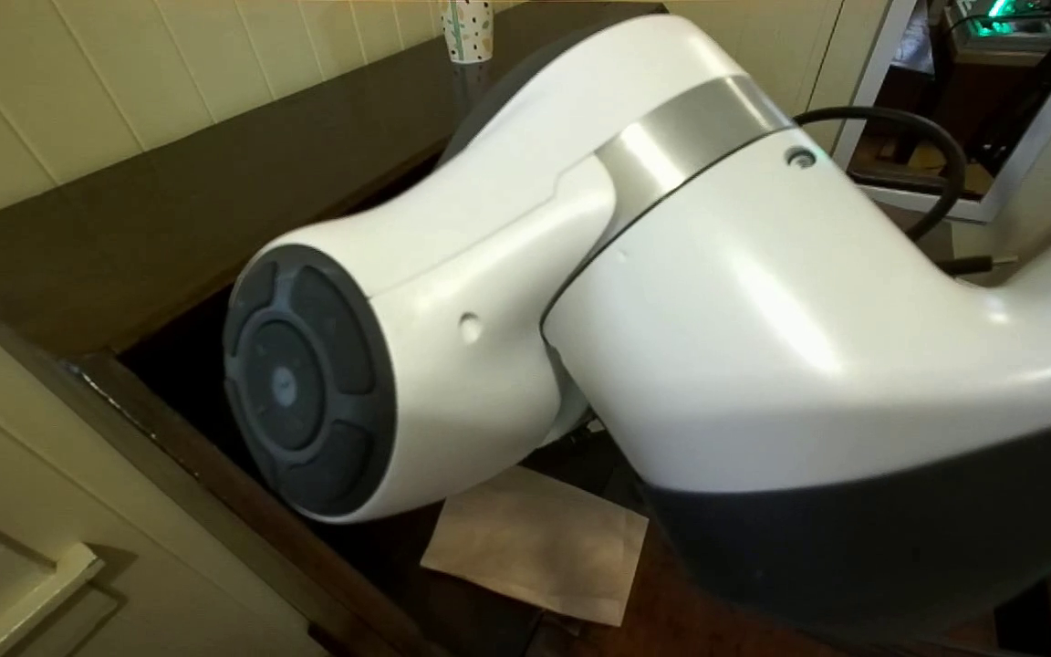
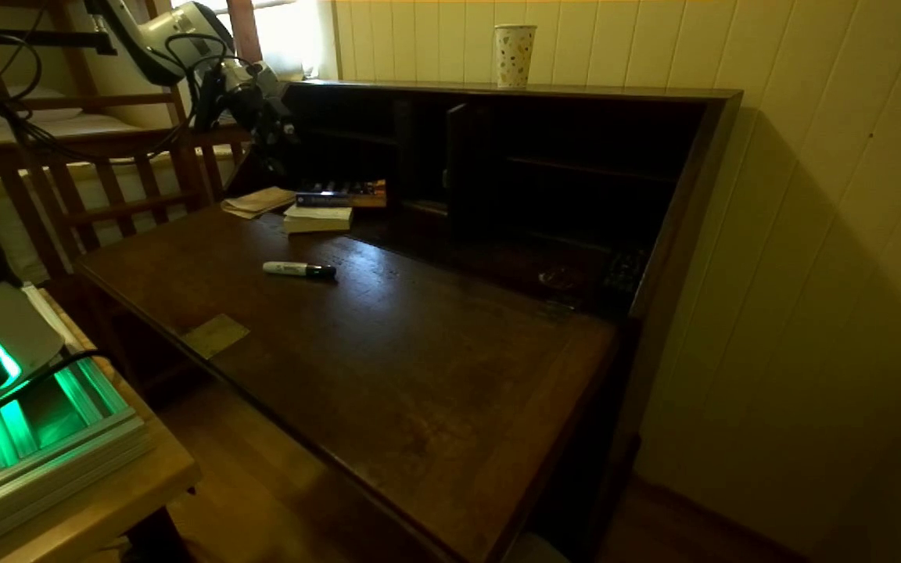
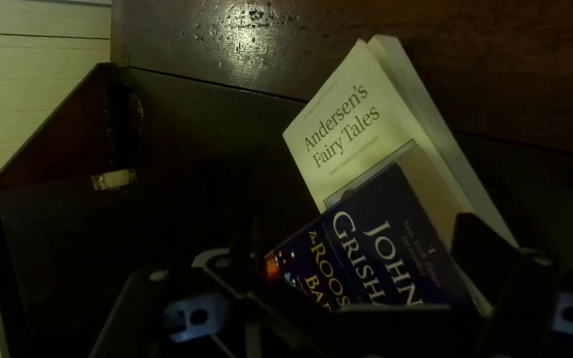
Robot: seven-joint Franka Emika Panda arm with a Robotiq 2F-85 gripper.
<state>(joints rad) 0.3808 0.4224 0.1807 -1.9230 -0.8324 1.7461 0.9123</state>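
Claw gaping wide near a John Grisham paperback, long axis slanting in the wrist view, top end pointing upper right

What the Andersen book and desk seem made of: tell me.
The Andersen book: paper, probably a matte card cover; what look like pale page edges line one side. The desk: probably varnished wood, given its brown tone, faint grain and bright reflections.

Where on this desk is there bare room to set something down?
In an exterior view, the desk has a broad bare patch between the marker and the corner nearest the camera. Crowded: the back left, with stacked books, brown paper beside them and the open gripper close by.
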